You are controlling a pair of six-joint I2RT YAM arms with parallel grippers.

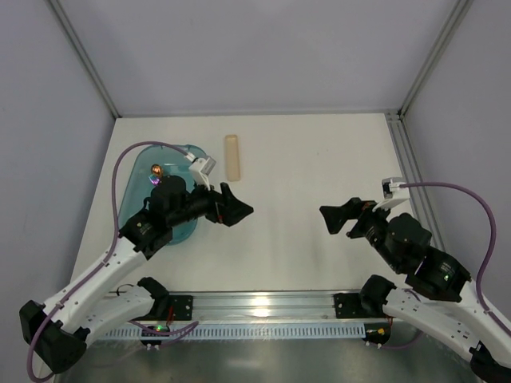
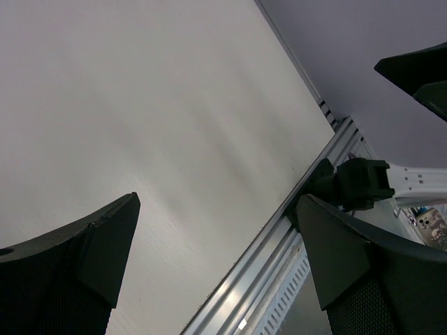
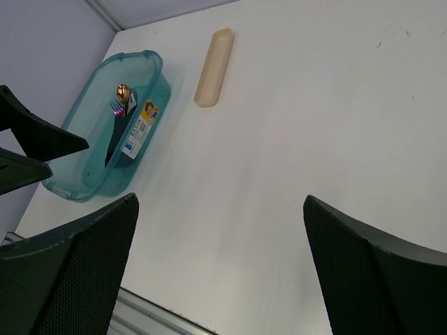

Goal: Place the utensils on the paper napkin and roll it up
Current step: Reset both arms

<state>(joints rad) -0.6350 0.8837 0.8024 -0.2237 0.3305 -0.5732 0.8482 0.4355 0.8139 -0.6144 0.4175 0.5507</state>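
Your left gripper (image 1: pixel 235 205) (image 2: pixel 218 209) is hanging with its jaws spread wide and gripping nothing, just off the right side of the tub (image 1: pixel 182 230) (image 3: pixel 84 188), while its arm is reaching across the tub's near half. Your right gripper (image 1: pixel 337 218) (image 3: pixel 220 202) is gaping just as wide, also gripping nothing. It is hovering well to the right of the tub and pointing back toward it.

The utensils (image 1: pixel 156 169) (image 3: pixel 120 96) are lying inside the tub toward its far end. In your right wrist view a round copper spoon bowl and some fork tines are showing there. The napkin (image 3: pixel 115 143) is lying in the tub too, as a dark, narrow bundle running from the utensils toward the tub's near end. Whether the utensils are resting on the bundle or sitting tucked into it, I cannot tell. In your top view the left arm is covering most of this, and only a copper glint and a purple one are showing.

A beige case (image 1: pixel 231 157) (image 3: pixel 214 68) is lying flat just right of the tub's far corner, apart from it, with its length running away from you. Everything is sitting on the table (image 1: pixel 319 159), and a rail (image 1: pixel 263 303) (image 2: pixel 279 244) is running along the table's edge on the tub's near side.
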